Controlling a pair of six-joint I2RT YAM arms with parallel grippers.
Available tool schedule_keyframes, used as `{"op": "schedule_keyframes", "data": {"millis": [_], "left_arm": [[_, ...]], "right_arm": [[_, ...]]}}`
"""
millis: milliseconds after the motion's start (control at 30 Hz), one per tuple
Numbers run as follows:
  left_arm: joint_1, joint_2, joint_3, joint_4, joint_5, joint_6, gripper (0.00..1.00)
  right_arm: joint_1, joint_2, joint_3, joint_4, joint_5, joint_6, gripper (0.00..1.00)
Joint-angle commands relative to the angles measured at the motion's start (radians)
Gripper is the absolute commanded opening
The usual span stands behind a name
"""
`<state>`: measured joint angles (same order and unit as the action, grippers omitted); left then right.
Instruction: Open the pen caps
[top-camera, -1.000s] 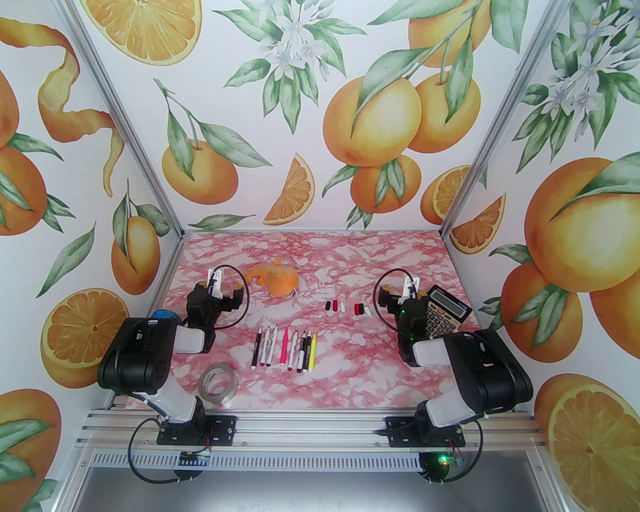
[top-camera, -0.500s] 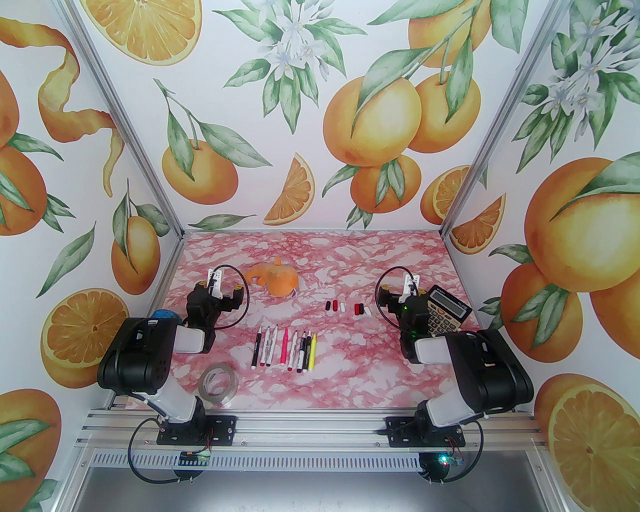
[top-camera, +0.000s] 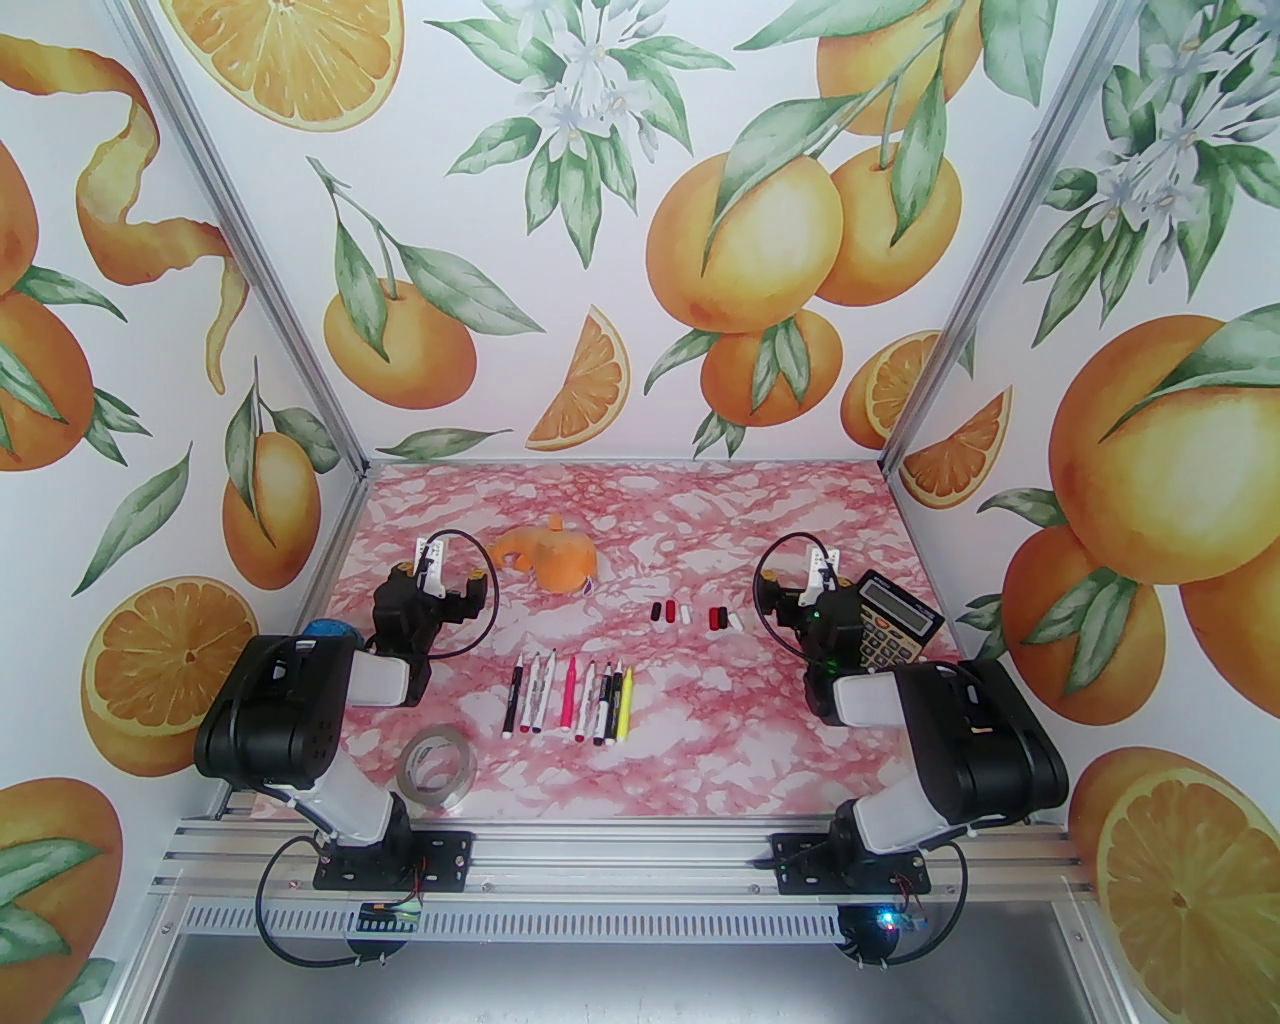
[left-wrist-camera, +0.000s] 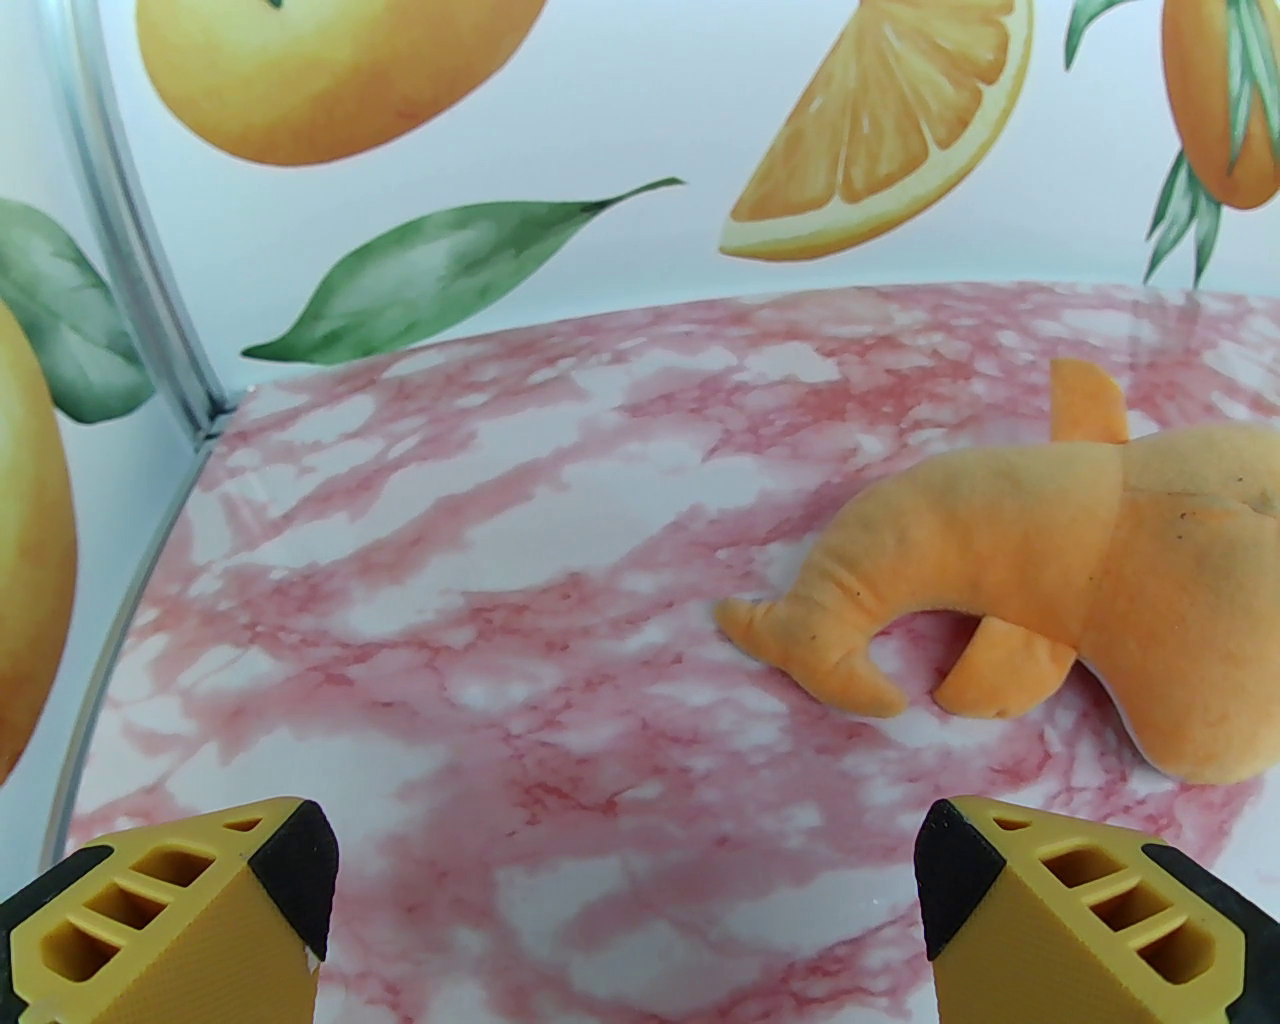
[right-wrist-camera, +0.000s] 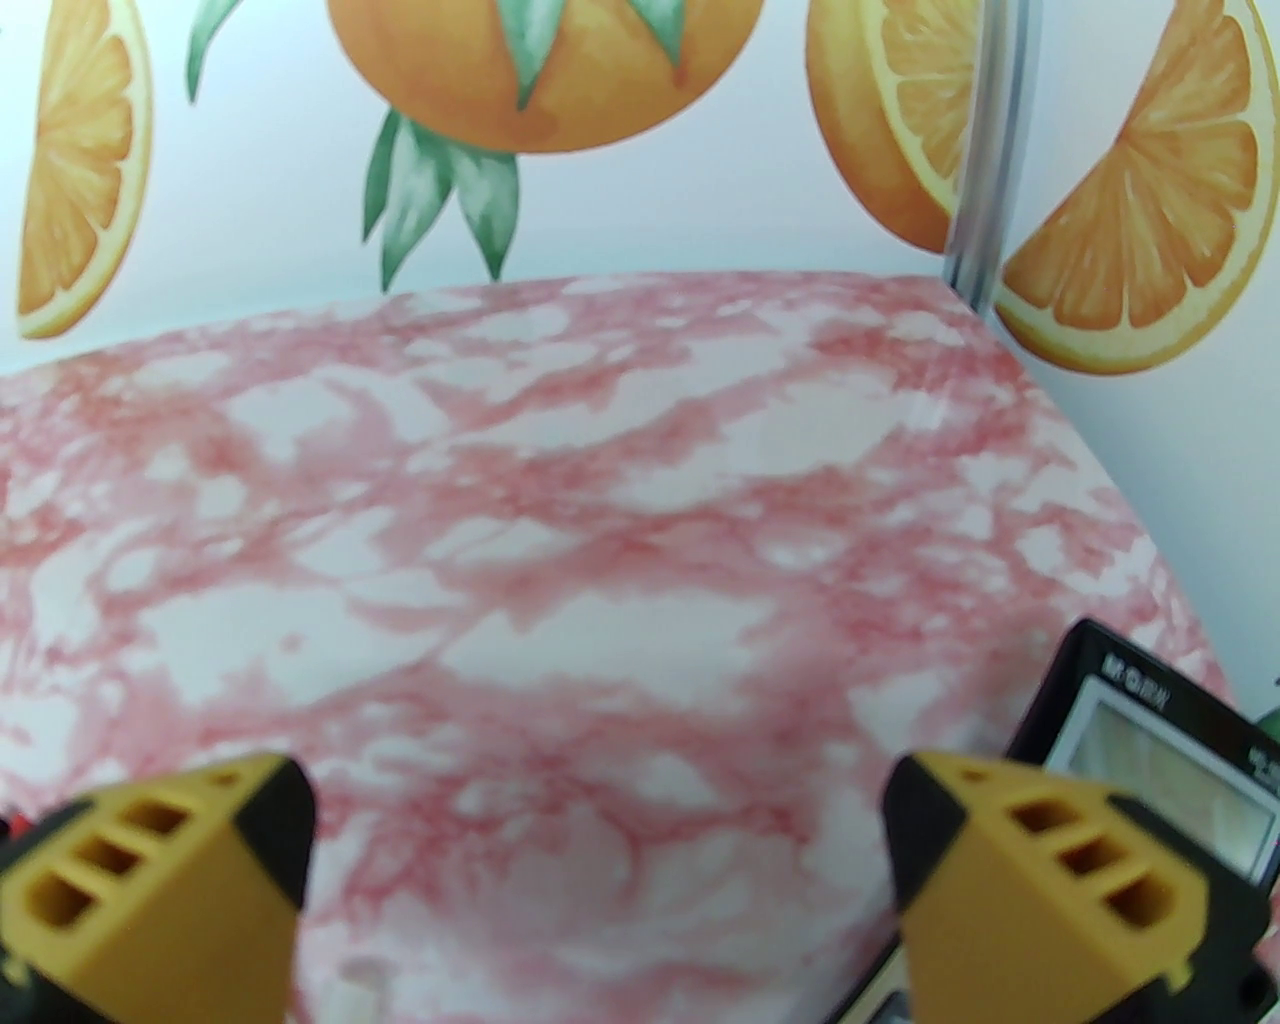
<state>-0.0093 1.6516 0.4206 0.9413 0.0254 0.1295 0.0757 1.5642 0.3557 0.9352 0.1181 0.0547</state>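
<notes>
Top external: pens (top-camera: 570, 693) lie in row, caps (top-camera: 671, 611) loose behind. Both jaws spread wide, empty. Swinging right arm (top-camera: 940, 730) may bump round caps, roll them away.

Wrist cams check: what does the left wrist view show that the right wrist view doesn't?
Left wrist view: an orange plush toy lying on the pink marble table, ahead and right of the open left gripper. Right wrist view: a calculator, its display corner at lower right, next to the open right gripper. Both: that table, the orange-print wall, and yellow fingers spread wide with nothing between them.
</notes>
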Motion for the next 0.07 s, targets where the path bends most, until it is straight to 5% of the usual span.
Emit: {"op": "schedule_keyframes", "data": {"millis": [0, 33], "left_arm": [[-0.001, -0.010, 0.012, -0.002, 0.008, -0.007, 1.00], [-0.002, -0.009, 0.012, -0.001, 0.009, -0.009, 1.00]], "right_arm": [[-0.005, -0.010, 0.023, -0.007, -0.027, 0.008, 1.00], [-0.004, -0.010, 0.023, -0.007, -0.026, 0.007, 1.00]]}}
